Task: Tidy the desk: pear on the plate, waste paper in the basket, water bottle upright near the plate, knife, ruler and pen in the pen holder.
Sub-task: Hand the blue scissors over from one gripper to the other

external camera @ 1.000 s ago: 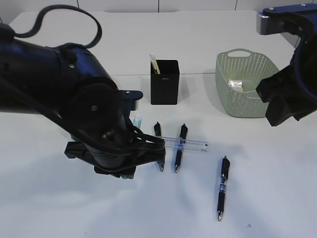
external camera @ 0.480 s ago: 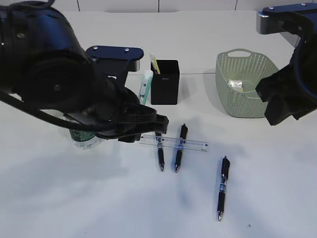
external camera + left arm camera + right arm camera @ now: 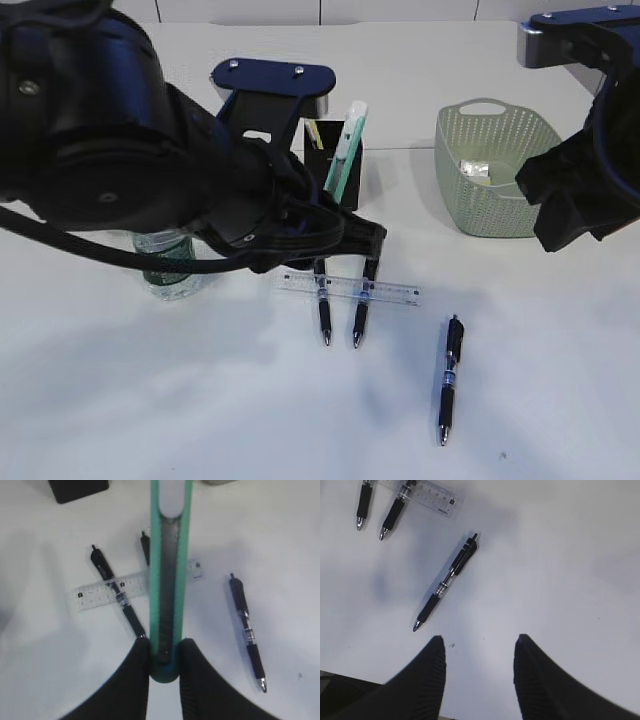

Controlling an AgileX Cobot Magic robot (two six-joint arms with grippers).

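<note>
The left claw (image 3: 165, 655) was clenched on the green knife (image 3: 345, 150), which stood almost straight up. The black pen holder (image 3: 345, 165) sat right behind it, toward 12 o'clock. The right claw (image 3: 479, 672) hung released, far off at 3 o'clock.
</note>
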